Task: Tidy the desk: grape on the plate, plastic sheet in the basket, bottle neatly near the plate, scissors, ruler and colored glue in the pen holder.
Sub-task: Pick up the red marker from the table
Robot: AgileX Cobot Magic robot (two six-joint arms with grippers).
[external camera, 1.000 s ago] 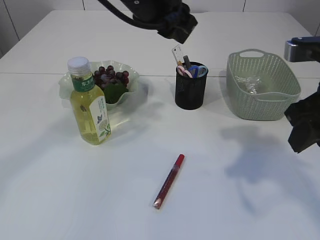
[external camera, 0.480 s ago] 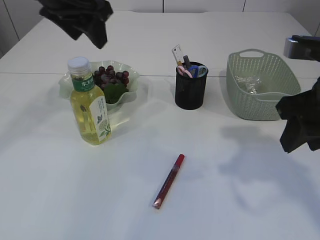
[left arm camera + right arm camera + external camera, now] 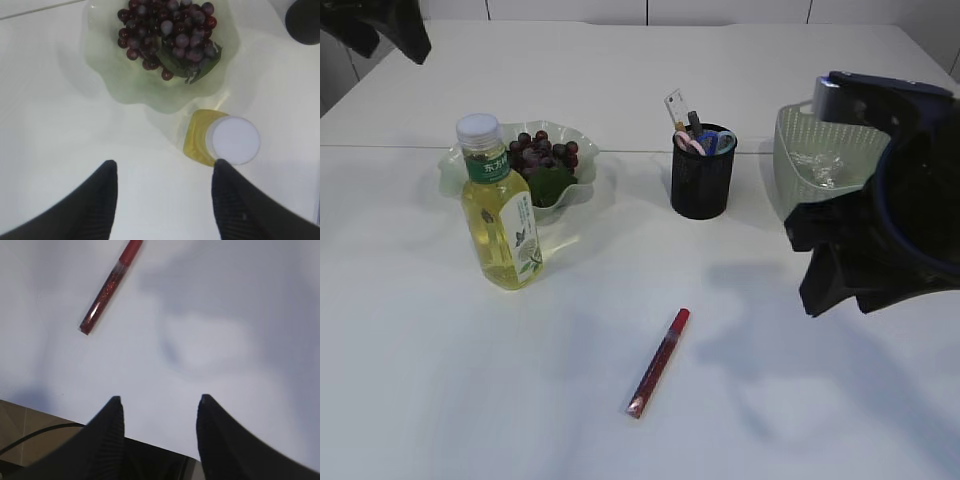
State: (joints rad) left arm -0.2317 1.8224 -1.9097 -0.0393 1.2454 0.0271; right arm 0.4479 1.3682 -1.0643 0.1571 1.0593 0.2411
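On the white table (image 3: 440,400) only the red colored glue (image 3: 657,363) lies loose — front centre, well apart from the black pen holder (image 3: 701,185) behind it. Scissors (image 3: 718,141) and ruler (image 3: 675,107) already stand in the holder. Grapes (image 3: 542,153) sit on the green wavy plate (image 3: 460,165), bottle (image 3: 499,205) upright just in front of the plate, crumpled plastic sheet (image 3: 817,166) inside the green basket (image 3: 795,130).

Change over the last second: the left arm has swung from above the pen holder out to the far left top corner, so its part looks finished. Left gripper (image 3: 162,187) now hangs to the left of the plate and bottle cap, jaws apart, nothing between them. Right arm has moved in from the right edge and now looms large at mid-right, partly covering the basket. Right gripper (image 3: 159,422) is spread about half-wide and empty, above bare table, glue stick up-left of it in the wrist view.

Judgement — five of six items done, glue is the last one. Right arm seems to be heading for it; needs to go left and down, then line the jaws across the thin tube.
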